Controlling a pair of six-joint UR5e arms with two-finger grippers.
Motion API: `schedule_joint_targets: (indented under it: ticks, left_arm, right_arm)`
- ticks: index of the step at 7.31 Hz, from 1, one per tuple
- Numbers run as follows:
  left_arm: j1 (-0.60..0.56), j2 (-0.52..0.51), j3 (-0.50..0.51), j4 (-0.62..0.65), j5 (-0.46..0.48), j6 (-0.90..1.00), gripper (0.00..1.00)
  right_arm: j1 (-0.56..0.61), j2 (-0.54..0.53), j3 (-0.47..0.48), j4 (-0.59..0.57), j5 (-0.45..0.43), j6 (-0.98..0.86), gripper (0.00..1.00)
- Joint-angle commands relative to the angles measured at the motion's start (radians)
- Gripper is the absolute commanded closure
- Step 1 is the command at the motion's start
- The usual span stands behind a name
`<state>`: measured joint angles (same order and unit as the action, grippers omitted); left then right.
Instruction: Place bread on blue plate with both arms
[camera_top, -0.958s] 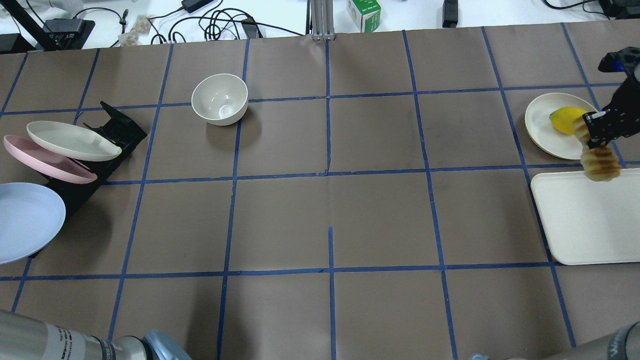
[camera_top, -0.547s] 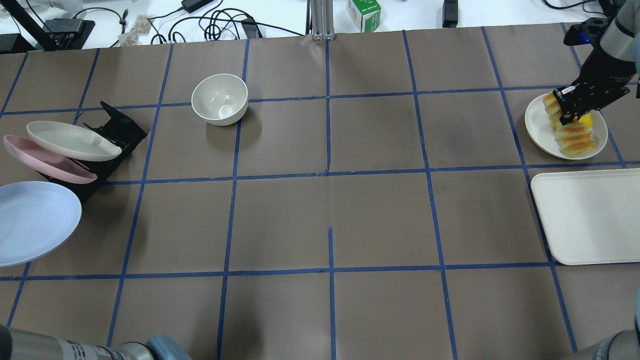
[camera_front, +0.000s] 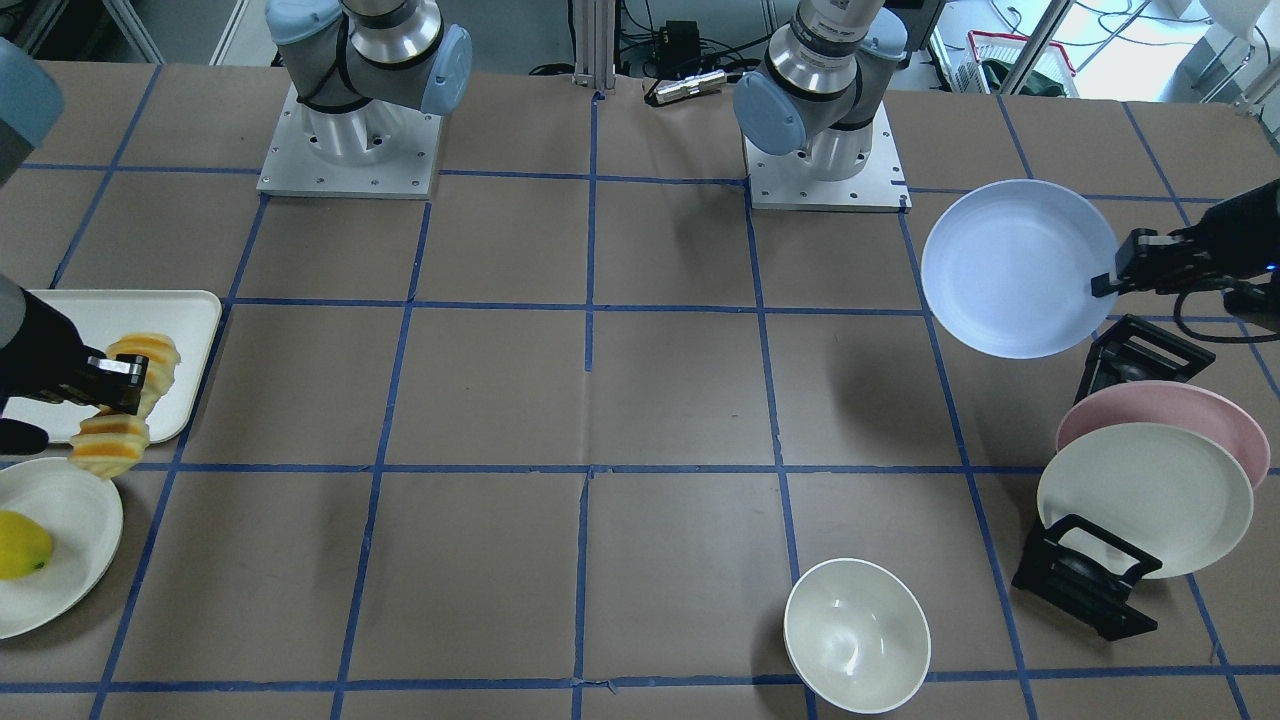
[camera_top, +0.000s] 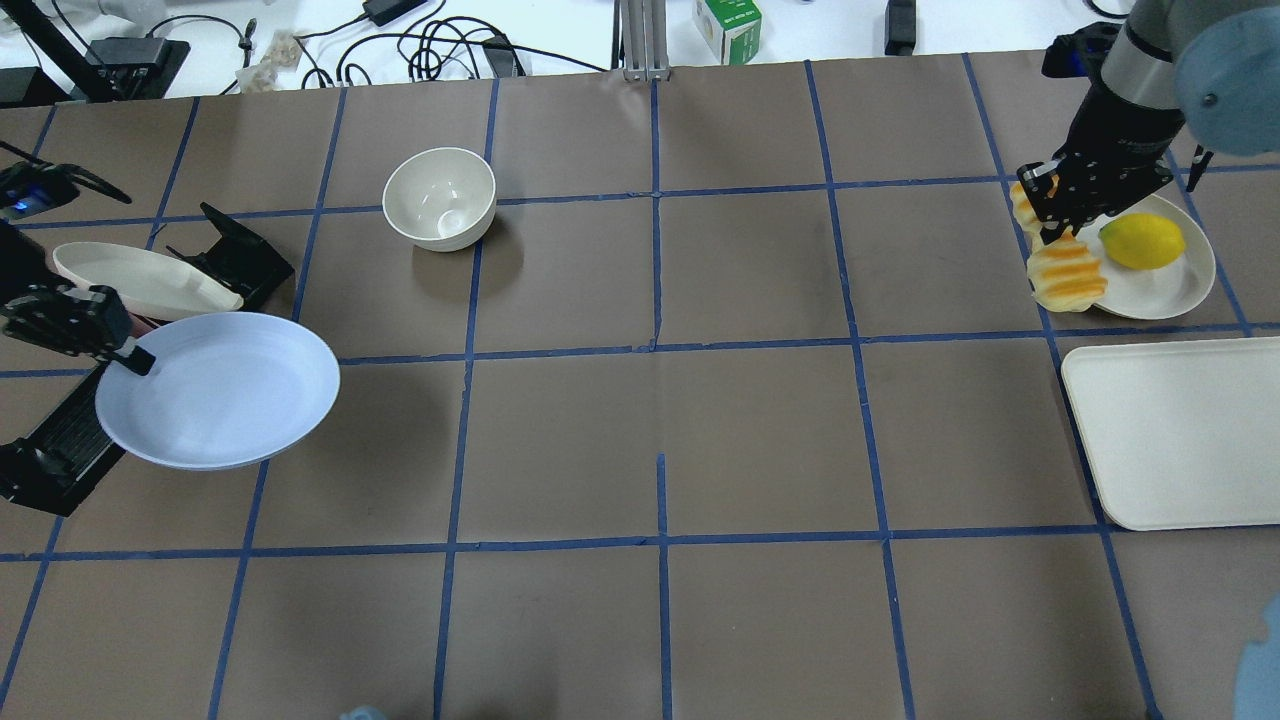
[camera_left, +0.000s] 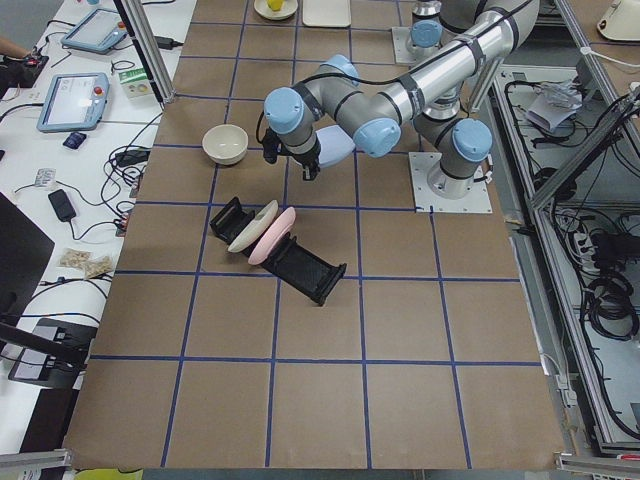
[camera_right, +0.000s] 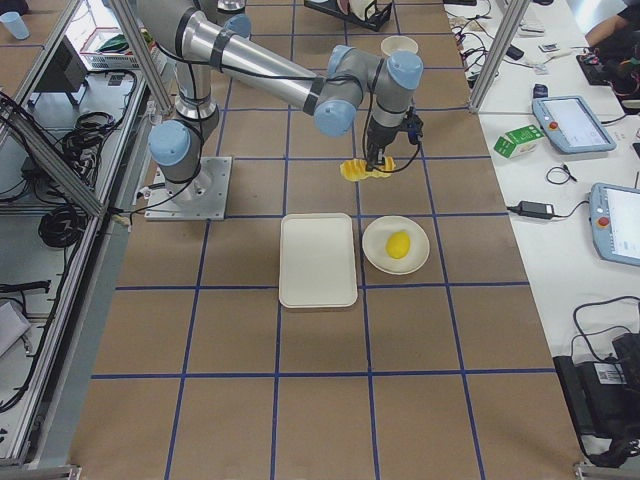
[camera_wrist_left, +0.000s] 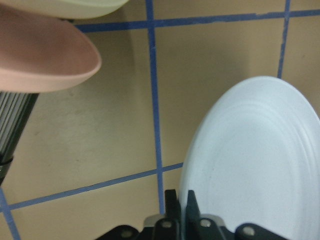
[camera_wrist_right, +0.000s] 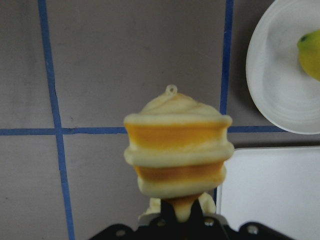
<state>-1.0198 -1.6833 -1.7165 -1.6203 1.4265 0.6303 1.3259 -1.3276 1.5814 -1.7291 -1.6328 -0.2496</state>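
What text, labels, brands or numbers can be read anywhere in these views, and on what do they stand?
No text is legible in any view.
Print on the green-and-white carton: too small to read.
Screen of the teach pendant: too blurred to read.
The blue plate and the bread: no markings visible.

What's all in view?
bread: 1, orange-yellow and cream, held aloft
blue plate: 1, pale blue, held by its rim
rack: 1, black, robot's left end
pink plate: 1, pink, in the rack
cream plate: 1, cream, in the rack
bowl: 1, white, upright, far side
white plate: 1, white, robot's right end
fruit: 1, yellow, on the white plate
tray: 1, cream, beside the white plate
table: 1, brown, blue grid
left claw: 1, black, shut on blue plate
right claw: 1, black, shut on bread
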Motion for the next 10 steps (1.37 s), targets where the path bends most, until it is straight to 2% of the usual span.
schedule_joint_targets:
  ticks: [1, 2, 4, 5, 7, 9, 10]
  left_arm:
    - [-0.199, 0.028, -0.136, 0.242, -0.049, -0.238, 1.0]
    - [-0.306, 0.025, -0.14, 0.288, -0.084, -0.427, 1.0]
    - [-0.496, -0.045, -0.158, 0.521, -0.092, -0.704, 1.0]
    - [-0.549, -0.088, -0.172, 0.618, -0.103, -0.797, 1.0]
    - [-0.641, -0.185, -0.205, 0.835, -0.1, -0.932, 1.0]
    - [-0.693, -0.22, -0.247, 0.968, -0.1, -1.023, 1.0]
    - [-0.697, -0.252, -0.242, 1.017, -0.1, -1.023, 1.0]
  right_arm:
    - [0.05, -0.007, 0.0, 0.002, 0.002, 0.036, 1.0]
    - [0.076, -0.005, 0.0, 0.003, 0.002, 0.039, 1.0]
    - [0.119, -0.005, 0.006, 0.003, 0.037, 0.138, 1.0]
    - [0.13, -0.007, 0.008, 0.006, 0.107, 0.168, 1.0]
    - [0.148, 0.001, 0.011, 0.005, 0.113, 0.17, 1.0]
    - [0.154, 0.002, 0.011, 0.006, 0.116, 0.194, 1.0]
    - [0.182, 0.01, 0.009, 0.002, 0.155, 0.202, 1.0]
